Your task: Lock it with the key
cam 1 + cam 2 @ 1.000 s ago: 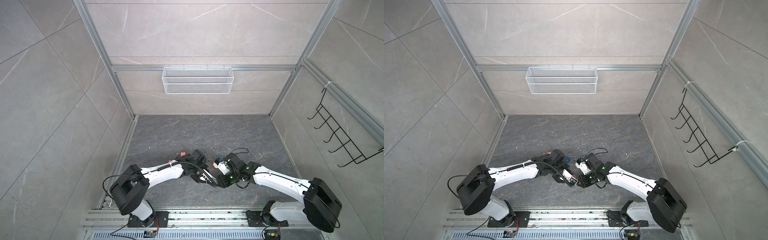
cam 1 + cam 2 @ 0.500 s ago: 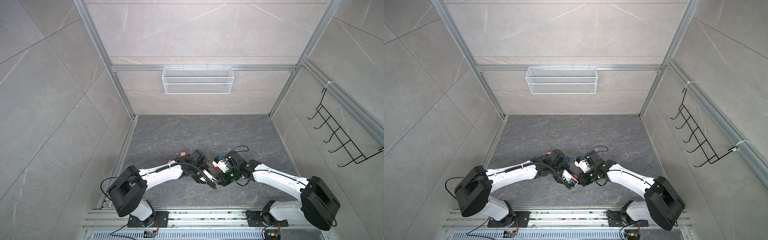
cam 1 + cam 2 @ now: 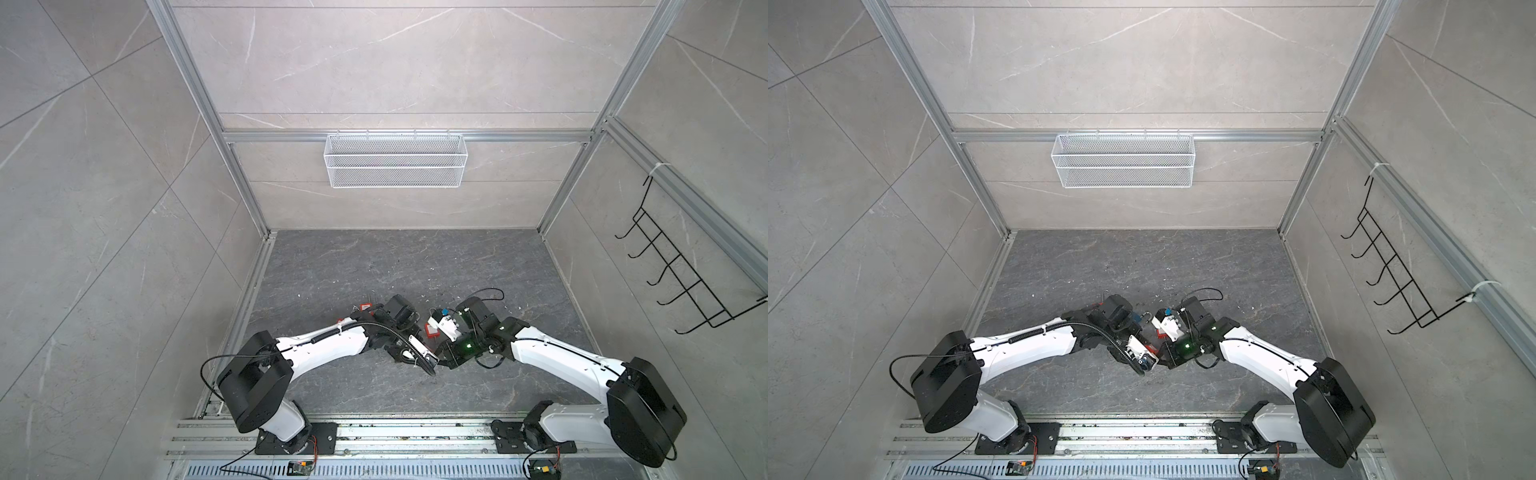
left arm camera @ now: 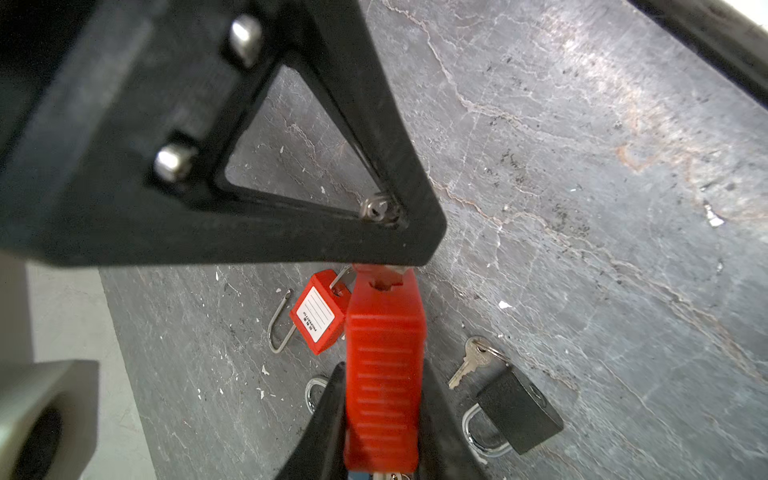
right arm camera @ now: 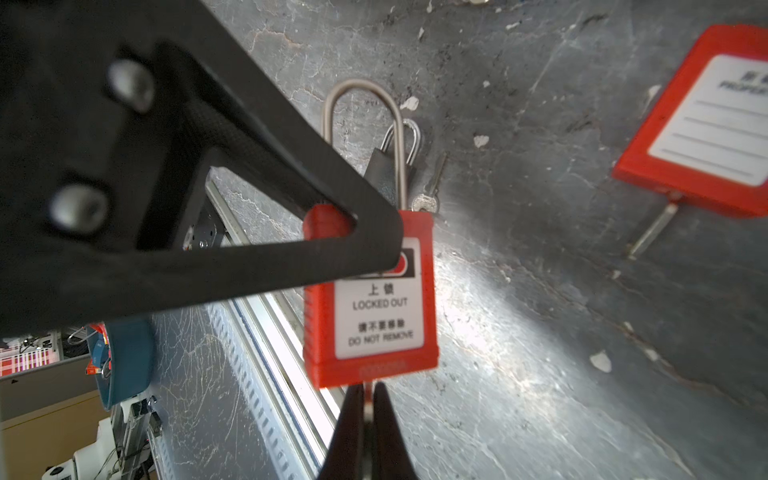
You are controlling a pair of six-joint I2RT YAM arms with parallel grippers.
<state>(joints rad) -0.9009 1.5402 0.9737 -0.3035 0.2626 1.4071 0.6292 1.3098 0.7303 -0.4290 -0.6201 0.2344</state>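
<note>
Red padlock (image 5: 370,299) is held clear of the floor (image 5: 582,291), between the two arms. Right gripper (image 5: 367,390) is pinched tight on a thin blade at the keyway end, judged to be the key (image 5: 368,409). Left gripper (image 4: 384,374) clamps the body's faces, evidently to resist the turn. Black padlock (image 4: 517,415) and spare red padlock (image 4: 318,311) lie on the floor, untouched.

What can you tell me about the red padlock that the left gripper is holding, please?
The red padlock has a plastic-looking red body with ribbed sides, a white label reading LOCKED OUT and DO NOT REMOVE, and a long silver metal shackle, one leg hidden. It is held off the floor, pinched across its faces near the shackle end by the left gripper. At its bottom end, the right gripper is shut on a thin metal key.
</note>
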